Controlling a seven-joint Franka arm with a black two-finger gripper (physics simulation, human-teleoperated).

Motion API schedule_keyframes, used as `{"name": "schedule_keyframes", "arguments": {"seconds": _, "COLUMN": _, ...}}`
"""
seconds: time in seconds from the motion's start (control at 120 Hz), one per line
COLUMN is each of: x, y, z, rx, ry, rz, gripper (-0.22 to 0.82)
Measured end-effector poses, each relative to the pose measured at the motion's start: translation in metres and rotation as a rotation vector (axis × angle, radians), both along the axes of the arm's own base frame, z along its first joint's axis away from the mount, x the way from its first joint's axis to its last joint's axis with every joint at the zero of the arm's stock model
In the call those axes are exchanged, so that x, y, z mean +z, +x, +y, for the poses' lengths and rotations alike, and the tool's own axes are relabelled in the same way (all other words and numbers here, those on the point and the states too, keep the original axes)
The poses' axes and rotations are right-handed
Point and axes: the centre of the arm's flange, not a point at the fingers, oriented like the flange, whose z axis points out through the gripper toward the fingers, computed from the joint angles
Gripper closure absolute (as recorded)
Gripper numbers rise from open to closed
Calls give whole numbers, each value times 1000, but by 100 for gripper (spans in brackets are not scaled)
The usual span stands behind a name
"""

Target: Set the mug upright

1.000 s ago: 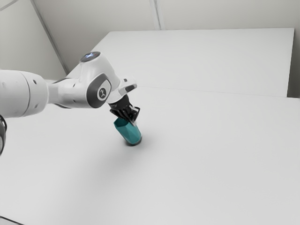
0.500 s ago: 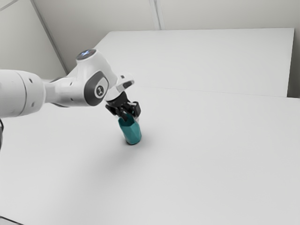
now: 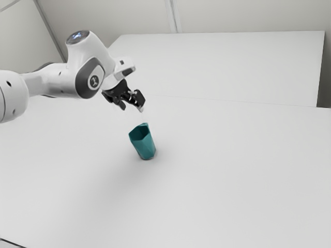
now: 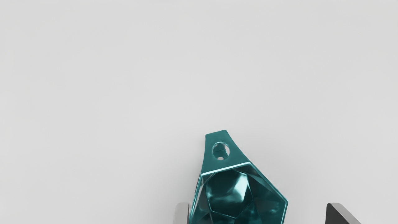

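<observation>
A teal mug [image 3: 144,146] stands mouth-up on a white table [image 3: 222,181]; above the mug, the black gripper [image 3: 132,108] hangs, jaws released and spread.

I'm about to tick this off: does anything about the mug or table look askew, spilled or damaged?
Nothing clearly stands out. The teal mug appears to stand on its base, mouth up, with no visible crack or spill on the table. Its slant resembles the wall seam's, so probably camera angle.
</observation>
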Motion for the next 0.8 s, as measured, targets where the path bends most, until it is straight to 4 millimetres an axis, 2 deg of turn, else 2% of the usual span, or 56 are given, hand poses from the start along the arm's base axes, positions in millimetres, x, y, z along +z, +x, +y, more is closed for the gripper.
{"name": "schedule_keyframes", "arguments": {"seconds": 0.175, "x": 29, "y": 0, "z": 21, "rx": -10, "ry": 44, "rz": 6, "gripper": 8}}
{"name": "schedule_keyframes", "arguments": {"seconds": 0.3, "x": 71, "y": 3, "z": 36, "rx": -17, "ry": 77, "rz": -9, "gripper": 5}}
{"name": "schedule_keyframes", "arguments": {"seconds": 0.367, "x": 90, "y": -2, "z": 45, "rx": -21, "ry": 94, "rz": -11, "gripper": 4}}
{"name": "schedule_keyframes", "arguments": {"seconds": 0.6, "x": 139, "y": -20, "z": 89, "rx": 4, "ry": 147, "rz": 6, "gripper": 3}}
{"name": "schedule_keyframes", "arguments": {"seconds": 0.8, "x": 172, "y": -29, "z": 102, "rx": 8, "ry": 177, "rz": 32, "gripper": 2}}
